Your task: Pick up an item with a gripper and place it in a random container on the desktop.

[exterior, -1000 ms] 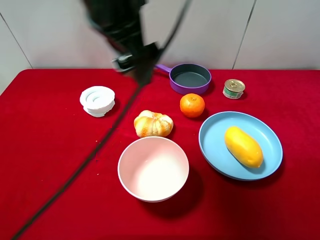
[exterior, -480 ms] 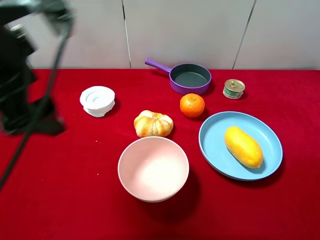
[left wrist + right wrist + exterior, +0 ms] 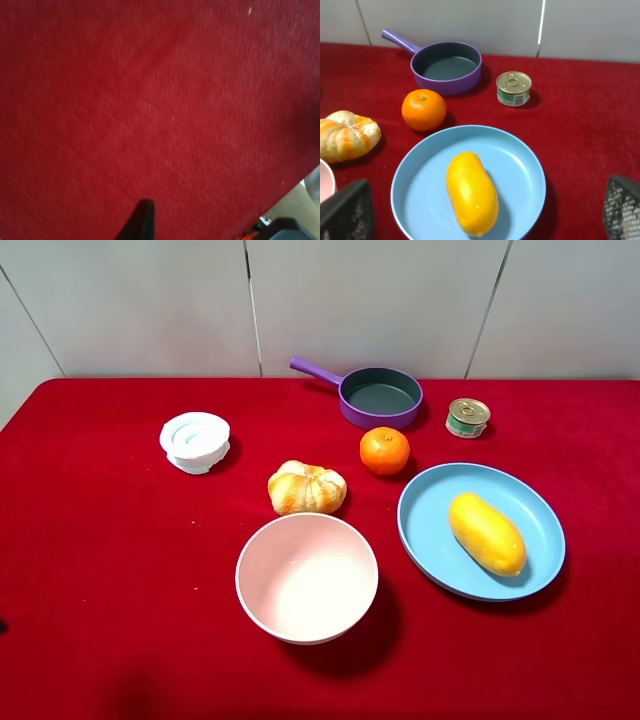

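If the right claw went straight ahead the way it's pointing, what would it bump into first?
Probably the yellow mango lying in the blue plate. The right gripper is open, its fingers wide on either side of the plate, and the mango sits between them. Depth is hard to judge.

Neither arm shows in the high view. In the left wrist view the left gripper (image 3: 140, 220) is cut by the frame edge to one dark finger tip over blurred red desktop (image 3: 150, 100), so its opening cannot be judged; past the cloth's edge beside that tip, dim shapes are too unclear to name. In the right wrist view, either side of the blue plate (image 3: 520, 160), the right gripper's fingers (image 3: 345, 212) are cropped, as are the pink bowl (image 3: 325, 185) and bread roll (image 3: 347, 135)
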You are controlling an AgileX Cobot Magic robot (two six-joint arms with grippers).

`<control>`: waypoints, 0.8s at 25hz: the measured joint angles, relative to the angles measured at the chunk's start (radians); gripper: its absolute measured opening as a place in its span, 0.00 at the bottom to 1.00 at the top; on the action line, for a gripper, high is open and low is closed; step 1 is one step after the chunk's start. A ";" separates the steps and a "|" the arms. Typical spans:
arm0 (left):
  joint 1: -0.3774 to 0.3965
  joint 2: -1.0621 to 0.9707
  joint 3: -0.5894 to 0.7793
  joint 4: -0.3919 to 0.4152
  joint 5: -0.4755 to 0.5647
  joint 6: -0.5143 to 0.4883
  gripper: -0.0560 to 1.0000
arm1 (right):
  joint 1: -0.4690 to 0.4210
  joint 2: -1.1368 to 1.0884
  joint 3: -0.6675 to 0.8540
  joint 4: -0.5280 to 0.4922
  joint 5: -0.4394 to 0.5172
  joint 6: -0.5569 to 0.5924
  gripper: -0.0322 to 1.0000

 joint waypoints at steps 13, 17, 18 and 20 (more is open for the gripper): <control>0.000 -0.140 0.109 -0.071 -0.011 -0.021 0.95 | 0.000 0.000 0.000 0.000 0.000 0.000 0.70; 0.000 -0.140 0.120 -0.093 -0.049 -0.015 0.95 | 0.000 0.000 0.000 0.000 0.000 0.000 0.70; 0.000 -0.140 0.124 -0.095 -0.062 -0.015 0.95 | 0.000 0.000 0.000 0.000 0.000 0.000 0.70; 0.000 -0.140 0.141 -0.096 -0.091 -0.015 0.95 | 0.000 0.000 0.000 0.000 0.000 0.000 0.70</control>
